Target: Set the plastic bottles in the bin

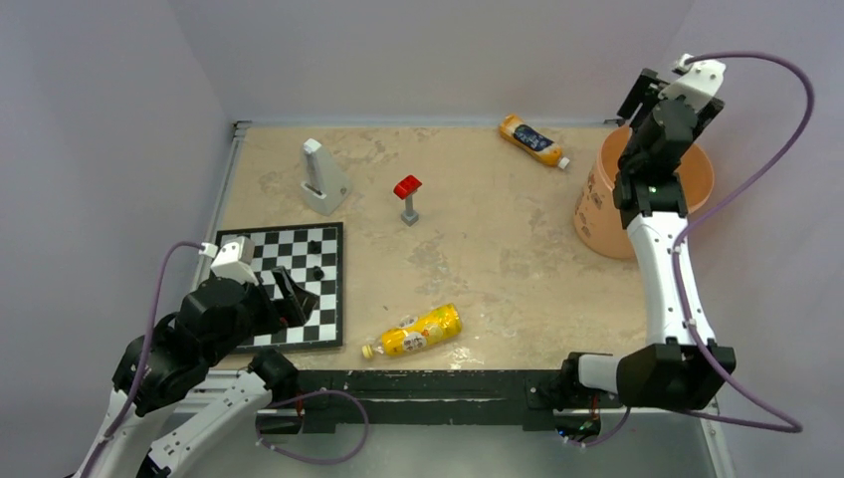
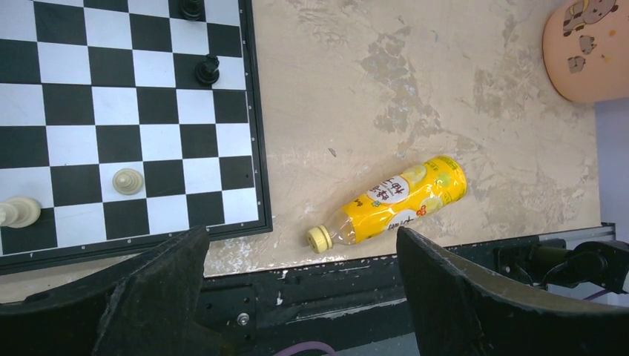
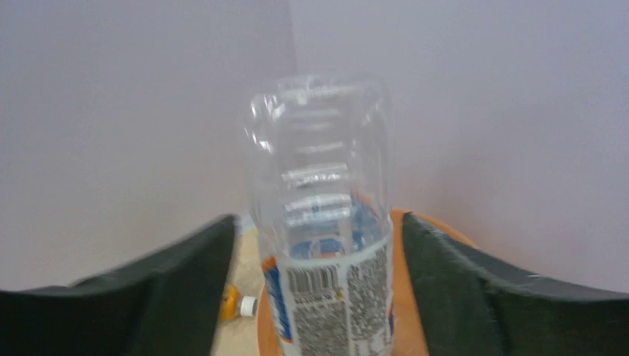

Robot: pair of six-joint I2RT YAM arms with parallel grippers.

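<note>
Near the counter's far right corner, right fingers (image 3: 170,289) flanked a clear bottle (image 3: 319,170), hold unclear; it could glance off the bin (image 1: 597,214) rim.

Clear bottle (image 3: 323,222) seemingly above bin (image 1: 597,214), two yellow bottles (image 1: 418,332) (image 1: 532,140) lying flat

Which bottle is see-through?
The clear bottle with the barcode label, between the fingers of the right end effector, over the bin. The near bottle and the far bottle are orange-yellow and lie on the table.

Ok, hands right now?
Left hand: open, empty.
Right hand: open, clear bottle looks loose inside, above bin.
</note>
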